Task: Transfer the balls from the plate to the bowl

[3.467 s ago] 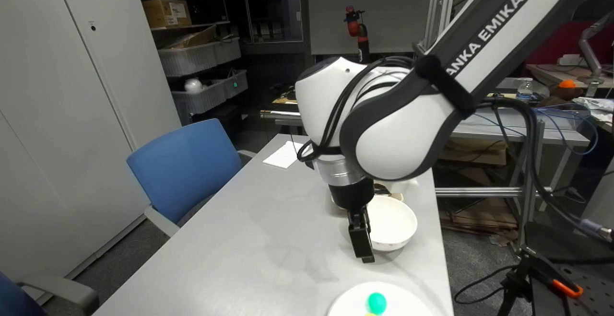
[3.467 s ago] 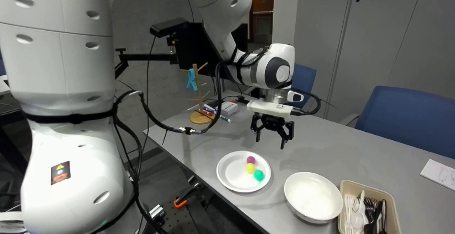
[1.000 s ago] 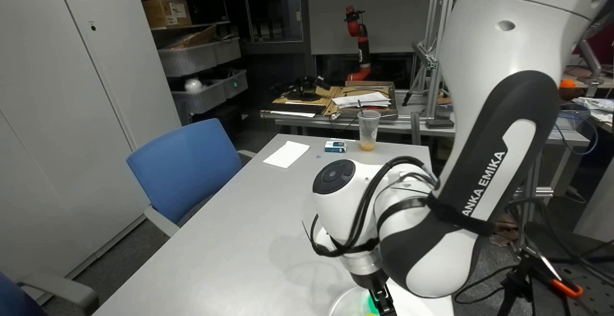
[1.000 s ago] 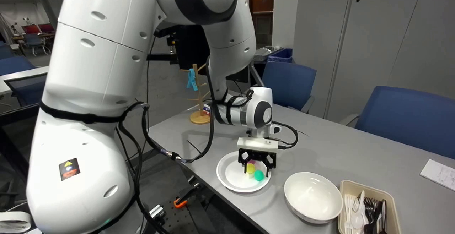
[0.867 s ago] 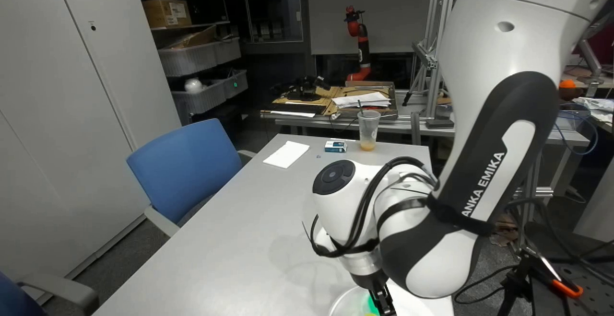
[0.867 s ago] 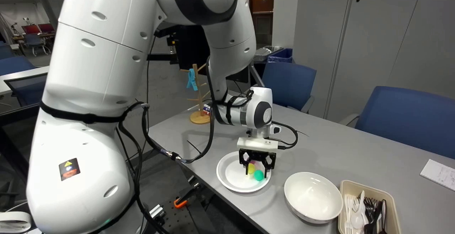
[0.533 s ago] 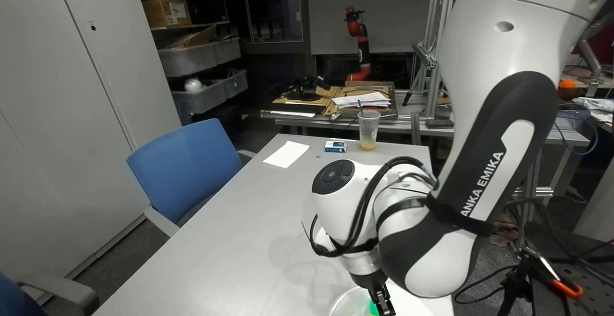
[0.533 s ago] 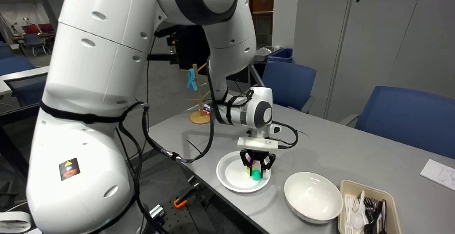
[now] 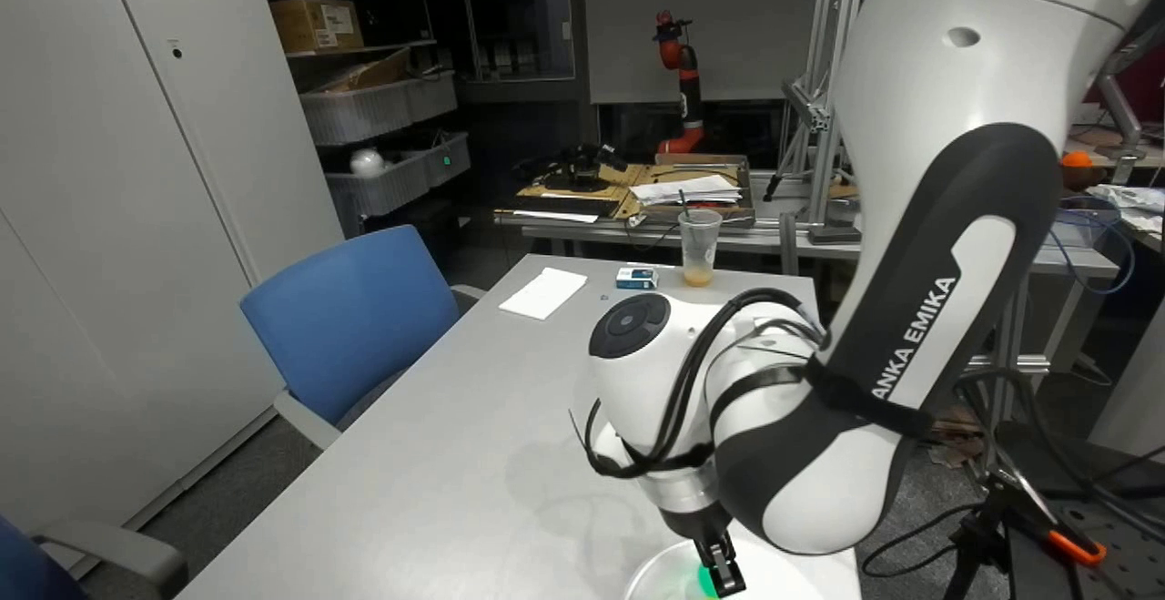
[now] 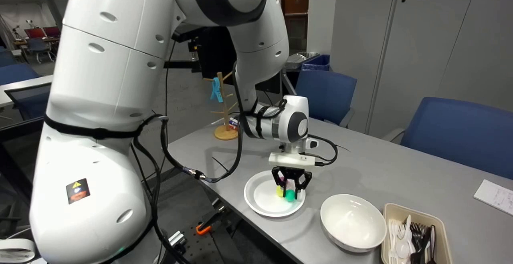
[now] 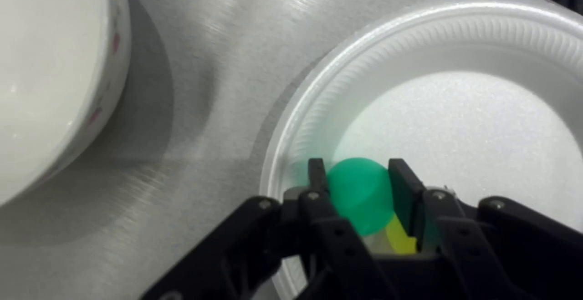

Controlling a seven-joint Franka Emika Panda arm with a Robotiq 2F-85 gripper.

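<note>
Grey table (image 10: 360,168) beneath, tool (image 10: 290,195) downward.

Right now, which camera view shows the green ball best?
The wrist view: the green ball appears large there, mostly uncovered, held in the gripper. In an exterior view the green ball looks small, low in the gripper; in an exterior view only part of it shows, beside the gripper.

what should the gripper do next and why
Probably lift the green ball straight up, clear of the plate: the gripper is closed on it, the yellow ball shows close beside it, and the bowl, its destination, stands apart from the plate.
</note>
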